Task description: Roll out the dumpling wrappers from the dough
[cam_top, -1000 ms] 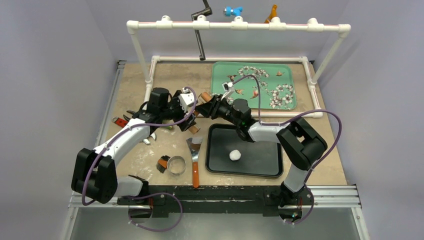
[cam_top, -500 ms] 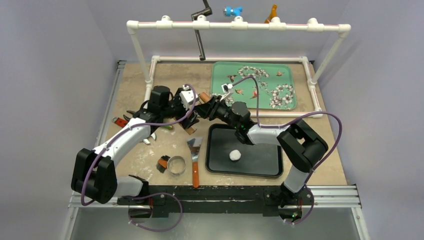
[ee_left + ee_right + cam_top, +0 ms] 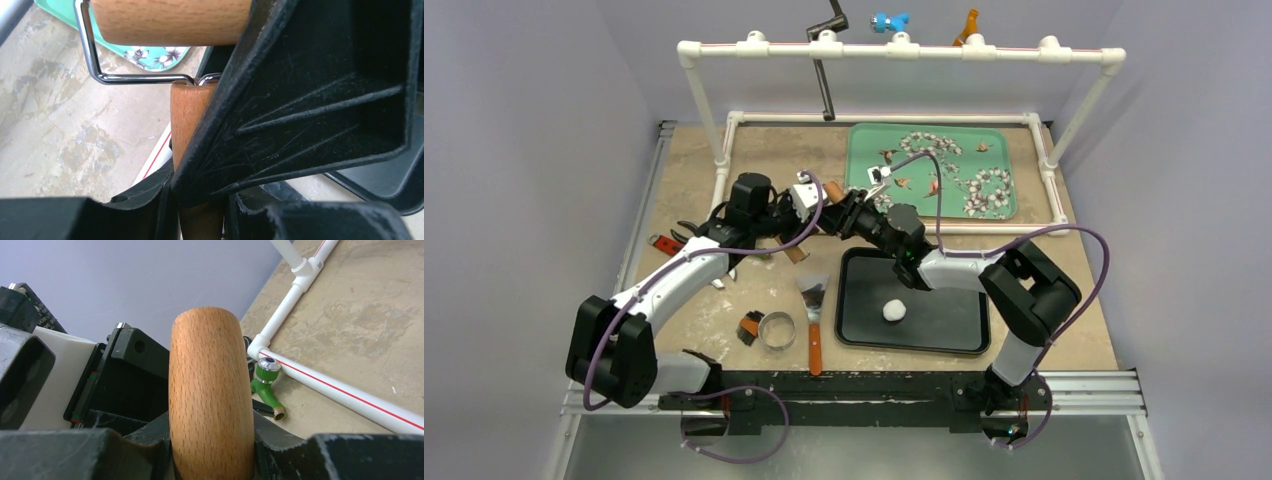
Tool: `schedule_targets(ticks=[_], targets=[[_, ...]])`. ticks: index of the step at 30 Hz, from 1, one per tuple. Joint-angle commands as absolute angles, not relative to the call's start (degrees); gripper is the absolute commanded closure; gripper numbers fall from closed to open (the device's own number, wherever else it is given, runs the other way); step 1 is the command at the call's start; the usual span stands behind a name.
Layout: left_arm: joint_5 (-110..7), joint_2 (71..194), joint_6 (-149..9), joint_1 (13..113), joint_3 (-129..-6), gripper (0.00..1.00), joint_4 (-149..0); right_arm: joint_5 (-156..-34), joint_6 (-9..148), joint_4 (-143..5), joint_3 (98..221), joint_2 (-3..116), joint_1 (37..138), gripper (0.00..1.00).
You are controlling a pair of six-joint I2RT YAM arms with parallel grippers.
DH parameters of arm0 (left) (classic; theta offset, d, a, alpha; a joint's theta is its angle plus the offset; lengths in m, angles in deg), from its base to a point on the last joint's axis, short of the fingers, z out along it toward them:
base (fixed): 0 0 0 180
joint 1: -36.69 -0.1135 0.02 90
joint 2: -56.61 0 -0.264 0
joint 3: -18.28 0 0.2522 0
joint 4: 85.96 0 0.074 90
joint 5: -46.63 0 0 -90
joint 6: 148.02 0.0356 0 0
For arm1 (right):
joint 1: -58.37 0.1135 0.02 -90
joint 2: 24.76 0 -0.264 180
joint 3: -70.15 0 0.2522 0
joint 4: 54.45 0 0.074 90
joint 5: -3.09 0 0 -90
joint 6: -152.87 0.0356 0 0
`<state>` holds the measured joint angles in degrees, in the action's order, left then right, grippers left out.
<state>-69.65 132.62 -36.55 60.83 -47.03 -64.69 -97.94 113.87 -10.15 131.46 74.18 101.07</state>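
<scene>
Upper centre, left gripper and right gripper both clamp the light wooden hand roller. No dumpling wrappers visible; white round dough ball sits on black rectangular tray, lower centre. Uneven pulling may twist it loose.

Pale-brown wooden roller: bare wood, matt, with fine dark grain flecks; its bent wire yoke is bright, polished metal. Fingers of the left pincer: black moulded plastic, matt, ribbed, marked by fine scratches. Beige table: mottled, stone-like, dull finish. White frame pipe: smooth plastic, slight sheen. Round ring cutter: apparently shiny metal, though small in the overhead view.
</scene>
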Motion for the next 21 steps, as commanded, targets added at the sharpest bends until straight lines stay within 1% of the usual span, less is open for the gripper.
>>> schedule_targets(ticks=[1,3,4,7,8,10,12,14,16,19,21], targets=[[-70.49,130.2,-34.57,59.62,-48.17,1.0,-64.11,-100.03,112.6,-12.43,134.07,70.06,100.71,0.91],[-71.0,129.47,-32.59,59.55,-47.94,1.0,-62.64,-101.75,106.9,-17.64,134.33,67.78,100.33,0.64],[-71.13,129.09,-31.35,59.5,-47.69,1.0,-61.88,-102.98,104.37,-20.82,134.59,66.45,100.07,0.47],[-71.54,128.42,-27.99,59.52,-47.42,1.0,-59.68,-107.19,96.96,-33.56,137.45,63.38,99.42,0.06],[-71.79,128.41,-27.15,59.48,-47.78,1.0,-58.63,-108.41,94.93,-37.65,138.69,62.52,99.06,0.02],[-72.14,128.03,-26.07,59.54,-47.93,1.0,-57.49,-108.87,91.8,-43.93,139.41,60.36,98.42,0.01],[-72.94,127.45,-25.11,59.59,-47.65,1.0,-57.0,-109.08,89.69,-46.84,138.89,58.31,97.34,0.01],[-74.22,126.84,-25.28,59.63,-47.8,1.0,-56.41,-112.07,89.67,-45.58,138.02,57.12,96.11,0.01],[-74.92,126.32,-25.65,59.95,-48.57,1.0,-55.25,-115.39,92.93,-44.17,138.21,57.12,94.83,0.01],[-74.39,125.87,-25.08,61.14,-48.72,1.0,-55.03,-122.0,96.74,-44.69,140.87,59.36,93.09,0.01],[-72.57,126.02,-24.81,62.22,-48.55,1.0,-56.17,-124.18,99.45,-41.98,140.81,61.19,92.38,0.01]])
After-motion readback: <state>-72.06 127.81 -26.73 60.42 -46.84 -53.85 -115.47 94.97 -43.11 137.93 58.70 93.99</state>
